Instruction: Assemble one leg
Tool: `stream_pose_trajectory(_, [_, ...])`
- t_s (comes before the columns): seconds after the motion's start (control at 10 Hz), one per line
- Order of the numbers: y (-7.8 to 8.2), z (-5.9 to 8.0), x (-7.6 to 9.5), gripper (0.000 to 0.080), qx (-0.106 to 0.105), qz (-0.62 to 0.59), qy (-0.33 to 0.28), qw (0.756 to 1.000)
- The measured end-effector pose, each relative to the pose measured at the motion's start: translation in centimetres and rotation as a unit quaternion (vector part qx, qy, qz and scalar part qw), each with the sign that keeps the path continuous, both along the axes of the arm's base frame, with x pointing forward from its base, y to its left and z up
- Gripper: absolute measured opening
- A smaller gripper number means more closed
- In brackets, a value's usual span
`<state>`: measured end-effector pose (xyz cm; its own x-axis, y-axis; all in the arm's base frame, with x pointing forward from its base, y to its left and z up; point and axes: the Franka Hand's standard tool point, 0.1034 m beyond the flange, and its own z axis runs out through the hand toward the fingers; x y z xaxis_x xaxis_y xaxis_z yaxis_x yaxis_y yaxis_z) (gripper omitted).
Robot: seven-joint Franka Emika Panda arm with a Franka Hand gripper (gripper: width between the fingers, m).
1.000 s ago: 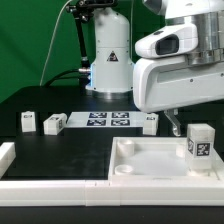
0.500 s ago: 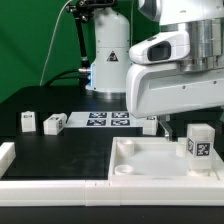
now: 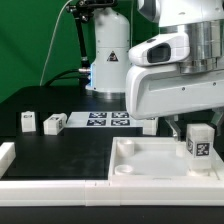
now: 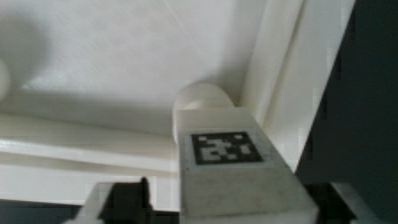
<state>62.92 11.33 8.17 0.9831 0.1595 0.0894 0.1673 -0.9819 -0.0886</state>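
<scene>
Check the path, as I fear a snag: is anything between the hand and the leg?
Nothing visible does. The leg stands upright in the white tray, between the fingers of the open hand, with a gap only on the wrist view's left side.

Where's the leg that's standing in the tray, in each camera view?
Exterior view: the leg stands upright in the tray, near the corner at the exterior view's right.
Wrist view: the leg fills the middle of the picture, seen close up, next to the tray's raised wall.
Shared landmark: the black-and-white tag on the leg's side, which shows in both views.
</scene>
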Motion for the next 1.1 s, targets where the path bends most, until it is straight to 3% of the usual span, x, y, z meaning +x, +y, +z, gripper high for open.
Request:
stream_pose_trajectory(0.1, [0.00, 0.01, 0.01, 0.0289, 0.000, 0.000, 0.000, 1.000])
stream_pose_trajectory(0.4, [0.01, 0.01, 0.01, 0.0289, 0.001, -0.005, 0.000, 1.000])
stream_pose_trajectory(0.6, [0.36, -0.03, 0.05, 0.0289, 0.016, -0.135, 0.006, 0.991])
stream_pose_trajectory(1.0, [0.40, -0.06, -0.21, 0.0290, 0.045, -0.403, 0.002, 0.914])
stream_pose_trajectory(1.1, [0.42, -0.07, -0.29, 0.0290, 0.055, -0.466, 0.008, 0.883])
